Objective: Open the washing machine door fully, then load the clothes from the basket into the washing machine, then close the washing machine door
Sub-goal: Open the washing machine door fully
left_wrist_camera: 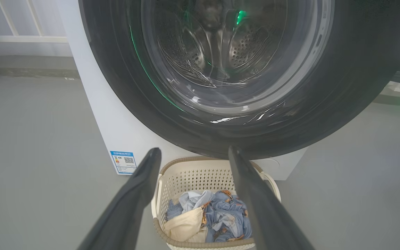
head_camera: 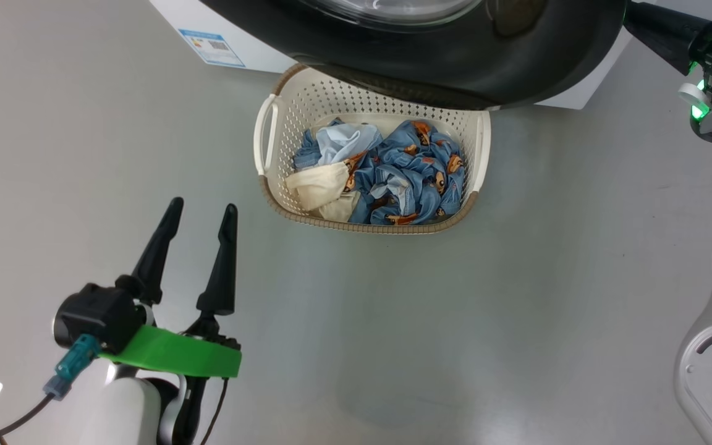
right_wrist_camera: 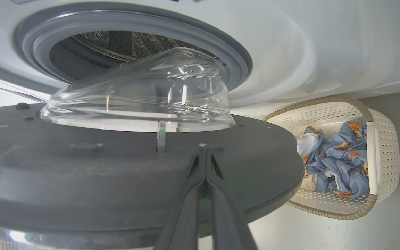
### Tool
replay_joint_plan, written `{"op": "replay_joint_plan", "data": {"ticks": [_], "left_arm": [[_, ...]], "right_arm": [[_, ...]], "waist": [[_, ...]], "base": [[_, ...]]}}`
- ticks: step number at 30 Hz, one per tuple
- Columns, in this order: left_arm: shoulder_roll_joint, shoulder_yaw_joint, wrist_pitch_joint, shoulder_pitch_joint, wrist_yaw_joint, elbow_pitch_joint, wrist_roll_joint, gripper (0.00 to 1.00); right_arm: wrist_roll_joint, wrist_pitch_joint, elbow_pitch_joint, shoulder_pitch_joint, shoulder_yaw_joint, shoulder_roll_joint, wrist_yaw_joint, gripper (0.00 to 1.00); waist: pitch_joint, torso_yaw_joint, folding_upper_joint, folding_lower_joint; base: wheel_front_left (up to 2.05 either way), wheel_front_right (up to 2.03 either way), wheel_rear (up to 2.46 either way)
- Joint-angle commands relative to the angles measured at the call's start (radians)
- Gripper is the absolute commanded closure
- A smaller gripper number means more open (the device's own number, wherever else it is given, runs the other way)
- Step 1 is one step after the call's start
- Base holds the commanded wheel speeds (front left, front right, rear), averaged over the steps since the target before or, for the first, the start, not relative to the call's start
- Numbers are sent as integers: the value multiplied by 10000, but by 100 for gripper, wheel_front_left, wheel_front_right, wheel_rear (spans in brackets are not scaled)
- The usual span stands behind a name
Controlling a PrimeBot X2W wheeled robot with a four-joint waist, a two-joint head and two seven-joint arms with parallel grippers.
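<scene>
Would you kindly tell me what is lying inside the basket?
The basket holds the clothes: blue printed fabric, a cream piece, a pale blue one. Anything beneath the heap is covered.

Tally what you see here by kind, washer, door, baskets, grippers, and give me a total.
Big white front-loading washing machine: 1
Round black-rimmed glass washing machine door: 1
Small cream perforated plastic basket: 1
Grippers with dark fingers: 2, left gripper and right gripper
Total: 5
The blue, cream and pale blue clothes lie tangled; their count cannot be told.
</scene>
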Motion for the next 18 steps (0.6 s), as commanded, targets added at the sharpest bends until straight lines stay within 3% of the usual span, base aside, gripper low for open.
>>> {"op": "replay_joint_plan", "data": {"ticks": [1, 9, 18], "left_arm": [[265, 335, -63, 93, -15, -269, 65, 0], [265, 309, -63, 126, -15, -274, 69, 0], [265, 290, -63, 162, -15, -318, 131, 0]], "right_arm": [[-66, 108, -124, -339, 250, 196, 17, 100], [41, 882, 232, -234, 377, 196, 17, 100], [479, 2587, 510, 268, 767, 196, 17, 100]], "waist": [[20, 24, 0, 0], [-92, 52, 0, 0], [-347, 55, 0, 0]], "base": [[0, 0, 0], [0, 0, 0], [0, 0, 0]]}}
